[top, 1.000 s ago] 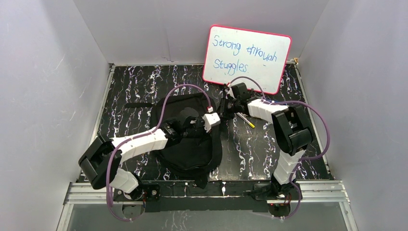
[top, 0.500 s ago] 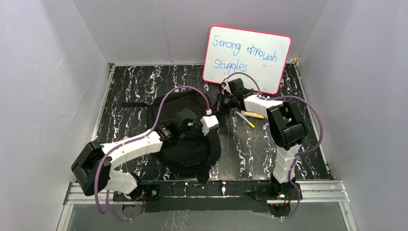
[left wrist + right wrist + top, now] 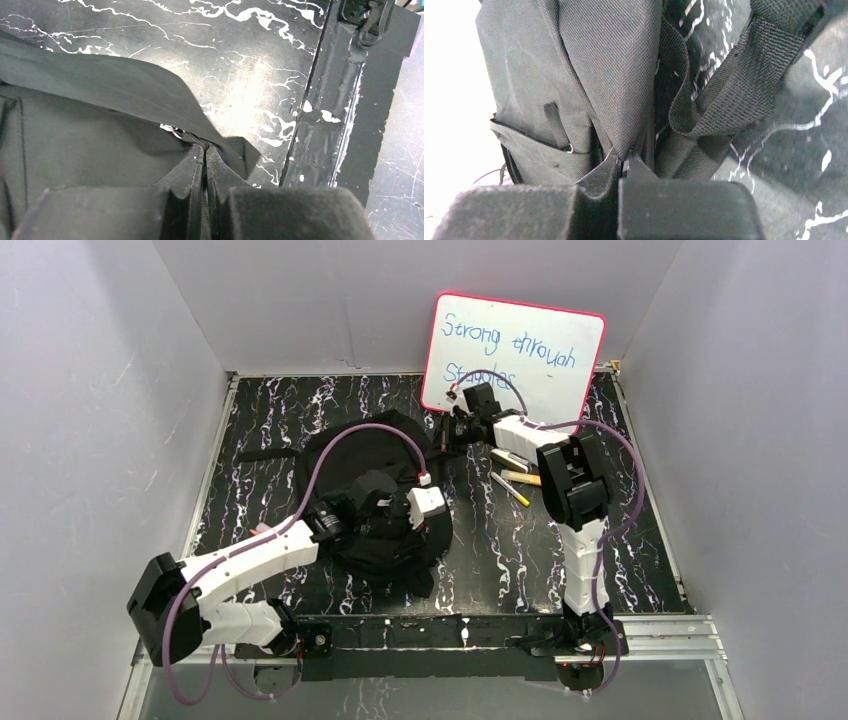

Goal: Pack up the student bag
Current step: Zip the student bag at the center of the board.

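Note:
The student bag (image 3: 370, 455), a soft black backpack, lies crumpled on the marbled table between the two arms. My left gripper (image 3: 400, 525) reaches over its near right part. In the left wrist view the gripper (image 3: 204, 149) is shut on a narrow black zip tab of the bag (image 3: 90, 150), beside a small metal ring. My right gripper (image 3: 443, 432) is at the bag's far right corner. In the right wrist view the gripper (image 3: 623, 161) is shut on a fold of the bag's fabric (image 3: 609, 65), with webbing straps (image 3: 724, 90) hanging beside it.
A pink-framed whiteboard (image 3: 515, 360) leans on the back wall behind the right wrist. Three pens (image 3: 518, 478) lie on the table right of the bag. A taped rail (image 3: 325, 125) edges the table's near side. Grey walls close in left and right.
My right gripper has moved toward the back wall, pulling the bag's corner with it. My left gripper has drawn back toward the near left, holding its tab. The bag bunched and shifted left.

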`<action>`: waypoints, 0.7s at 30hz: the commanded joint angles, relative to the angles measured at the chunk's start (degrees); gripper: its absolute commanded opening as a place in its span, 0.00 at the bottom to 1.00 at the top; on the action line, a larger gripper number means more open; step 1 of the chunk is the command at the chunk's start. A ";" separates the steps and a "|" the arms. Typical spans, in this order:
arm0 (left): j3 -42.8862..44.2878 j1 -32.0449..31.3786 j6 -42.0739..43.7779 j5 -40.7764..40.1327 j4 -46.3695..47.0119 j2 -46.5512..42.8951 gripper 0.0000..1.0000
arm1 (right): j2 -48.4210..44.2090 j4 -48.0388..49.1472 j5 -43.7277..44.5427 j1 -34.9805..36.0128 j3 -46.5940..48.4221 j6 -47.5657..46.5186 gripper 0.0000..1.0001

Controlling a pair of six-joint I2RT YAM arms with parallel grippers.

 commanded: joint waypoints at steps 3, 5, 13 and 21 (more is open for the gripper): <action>1.19 -1.25 -0.07 5.03 -7.79 -4.82 0.00 | 4.43 2.47 2.77 -1.68 11.68 -6.09 0.00; 1.48 -1.40 0.01 5.47 -9.38 -5.50 0.00 | 5.16 2.07 3.48 -1.89 13.29 -6.43 0.00; 2.54 -1.45 1.34 2.00 -14.74 -6.64 0.00 | 5.60 1.73 3.38 -2.16 15.91 -7.69 0.14; 3.73 -1.45 0.57 -7.18 -9.85 -3.48 0.00 | -12.16 8.01 10.37 -2.10 -2.09 -7.55 0.53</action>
